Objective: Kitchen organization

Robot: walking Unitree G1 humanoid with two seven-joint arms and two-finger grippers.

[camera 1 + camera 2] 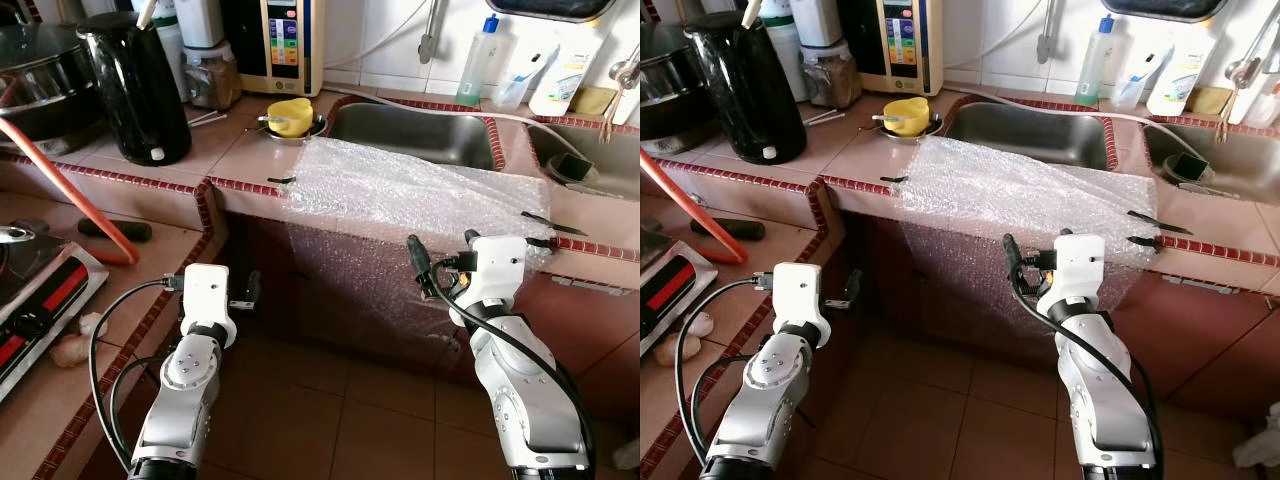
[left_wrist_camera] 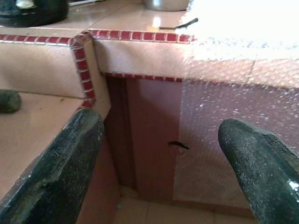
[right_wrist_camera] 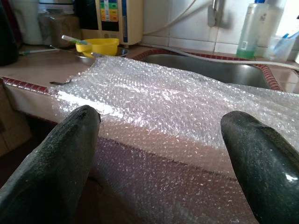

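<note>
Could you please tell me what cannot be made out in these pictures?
- Counter front under the bubble wrap: veiled, head views.
- Contents of the black jug: opaque wall.
- Yellow bowl: its inside is too small, right wrist view.
- Left sink floor: near part behind the wrap.

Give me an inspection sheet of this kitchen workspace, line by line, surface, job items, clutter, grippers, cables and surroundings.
Surface: pink tiled counter with red trim, stepping down to a lower counter at the robot's left.
Job's things: bubble wrap sheet lies across the counter edge by the sink and hangs down the cabinet front.
Clutter: yellow bowl, black kettle, clear bottle, stove.
Grippers: left gripper open, facing the cabinet door; right gripper open, facing the bubble wrap, not touching it.
Cables: orange hose across the lower counter; black wrist cables on both arms.
Surroundings: white tiled wall, brown tiled floor.
</note>
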